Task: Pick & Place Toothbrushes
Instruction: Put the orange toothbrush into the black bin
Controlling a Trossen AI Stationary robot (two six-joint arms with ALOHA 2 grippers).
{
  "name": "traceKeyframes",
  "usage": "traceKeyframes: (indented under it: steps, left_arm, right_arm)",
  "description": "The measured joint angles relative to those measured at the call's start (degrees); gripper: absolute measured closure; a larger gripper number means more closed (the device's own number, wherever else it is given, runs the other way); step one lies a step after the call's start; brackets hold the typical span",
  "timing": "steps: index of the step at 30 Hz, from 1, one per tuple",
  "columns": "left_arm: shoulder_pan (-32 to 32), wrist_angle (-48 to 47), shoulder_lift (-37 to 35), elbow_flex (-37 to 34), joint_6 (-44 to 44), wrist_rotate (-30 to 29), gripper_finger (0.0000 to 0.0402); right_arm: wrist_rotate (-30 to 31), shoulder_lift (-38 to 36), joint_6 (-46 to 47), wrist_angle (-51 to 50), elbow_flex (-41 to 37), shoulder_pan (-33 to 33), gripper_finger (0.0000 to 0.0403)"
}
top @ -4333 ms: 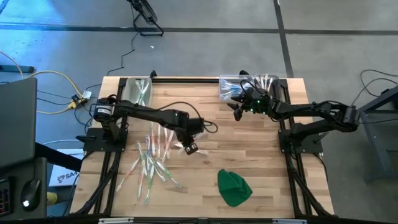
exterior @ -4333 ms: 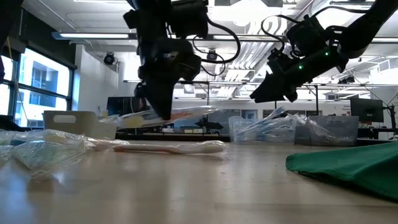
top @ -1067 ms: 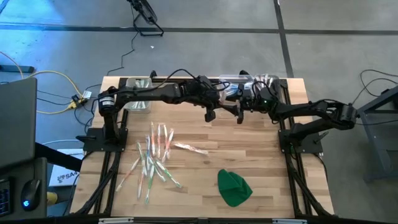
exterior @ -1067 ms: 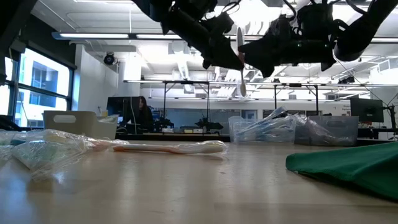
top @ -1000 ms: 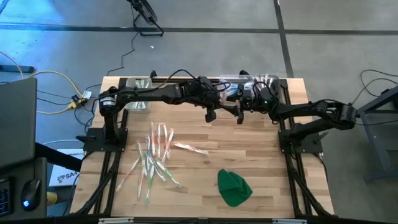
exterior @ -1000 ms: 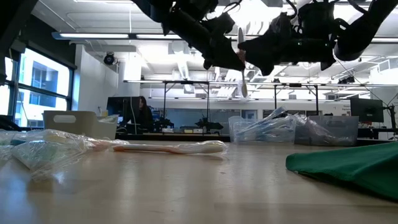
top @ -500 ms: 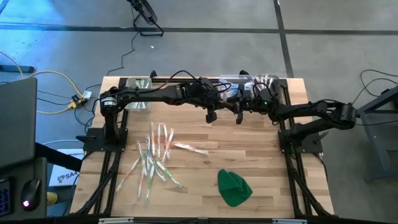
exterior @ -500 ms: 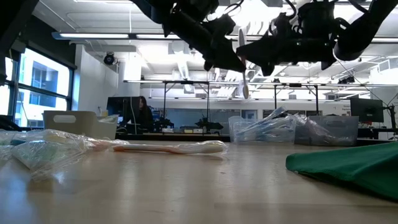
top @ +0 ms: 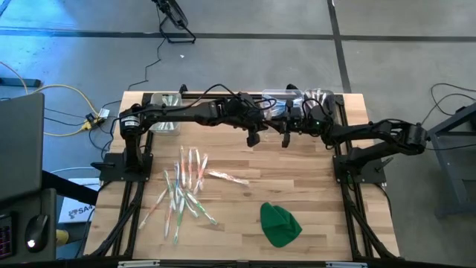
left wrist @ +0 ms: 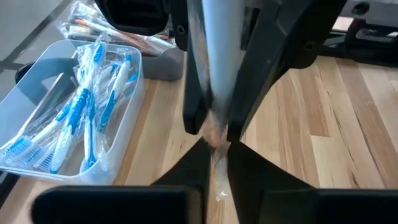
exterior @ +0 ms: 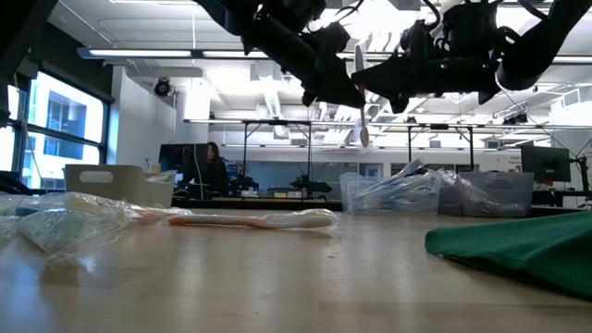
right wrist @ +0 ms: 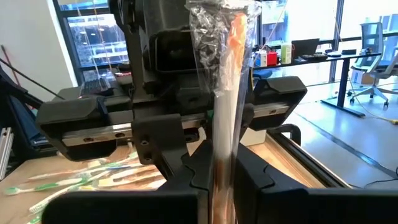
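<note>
In the high view, the left gripper and the right gripper met near the middle of the table's far edge, almost touching, with a loose heap of wrapped toothbrushes lying toward the left side of the wooden table and a green cloth near the front edge; a clear bin sat at the far left corner and another bin at the far right corner. In the low view, both grippers hung high above the surface, and a single wrapped toothbrush stood upright between them, the right gripper seemingly pinching it, though the dark shapes overlapped there; another wrapped toothbrush lay flat on the tabletop. In the left wrist view, the left gripper had its fingers closed on the lower end of the wrapped toothbrush, and a bin of blue toothbrushes sat beyond. In the right wrist view, the right gripper was clenched on the same orange-accented toothbrush, with the left arm's gripper right behind it.
</note>
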Motion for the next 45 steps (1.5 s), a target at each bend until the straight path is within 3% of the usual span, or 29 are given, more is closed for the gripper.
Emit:
traceKeyframes:
  steps: [6, 11, 21, 37, 45]
  left_arm:
    - [0.0, 0.1, -0.1, 0.0, 0.5, -0.6, 0.028]
    - [0.0, 0.2, -0.1, 0.0, 1.4, -0.6, 0.0247]
    - [0.0, -0.4, -0.1, 0.1, 2.6, -0.6, 0.0241]
    - [1.6, -0.4, -2.1, -3.3, 6.2, -0.4, 0.0241]
    - [3.4, 5.2, -8.2, -10.2, 7.9, 0.8, 0.0241]
  right_arm:
    - [0.0, 0.0, 0.0, -0.4, 0.0, 0.0, 0.0381]
    - [0.0, 0.0, 0.0, -0.3, 0.0, 0.0, 0.0381]
    - [0.0, 0.0, -0.4, -1.2, 0.0, -0.1, 0.0381]
    - [2.8, -7.9, -1.9, -15.1, 0.0, -6.2, 0.0381]
    - [13.3, -15.8, -3.9, -27.0, 0.0, -8.7, 0.0381]
